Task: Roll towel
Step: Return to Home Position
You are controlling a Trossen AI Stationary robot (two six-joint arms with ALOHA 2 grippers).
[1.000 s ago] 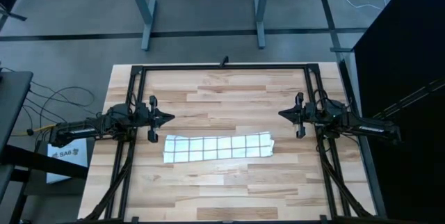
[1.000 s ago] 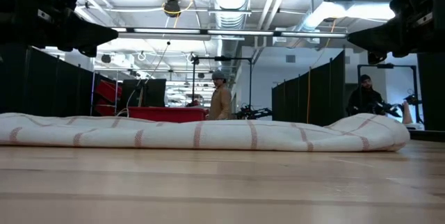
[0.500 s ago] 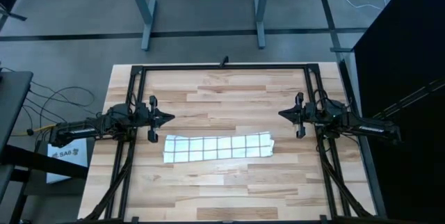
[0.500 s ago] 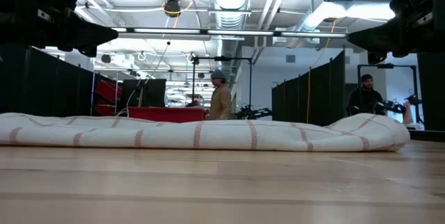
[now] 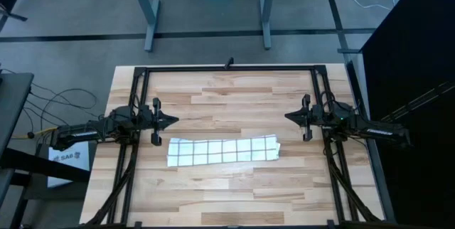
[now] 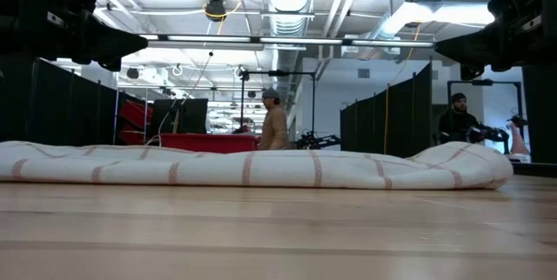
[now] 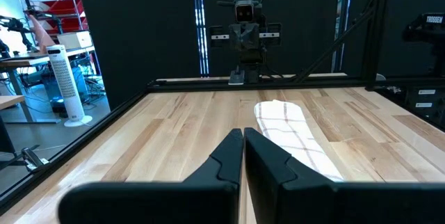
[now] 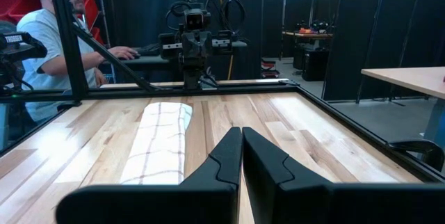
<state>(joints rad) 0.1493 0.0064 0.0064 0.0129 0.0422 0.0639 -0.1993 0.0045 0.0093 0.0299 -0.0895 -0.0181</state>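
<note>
The towel (image 5: 222,150), white with a dark grid, lies as a long strip across the table's middle, folded into several layers, resting flat on the wood; it shows in the low view (image 6: 252,166), the left wrist view (image 7: 292,130) and the right wrist view (image 8: 163,140). My left gripper (image 5: 175,121) is shut and hovers above the table, just beyond the towel's left end. My right gripper (image 5: 287,116) is shut and hovers beyond the towel's right end. Neither touches the towel.
A black frame (image 5: 227,68) runs around the wooden table top (image 5: 227,101). A person (image 8: 55,36) sits beyond the table's near side in the right wrist view. People (image 6: 277,128) stand in the room behind. Bare wood lies in front of and behind the towel.
</note>
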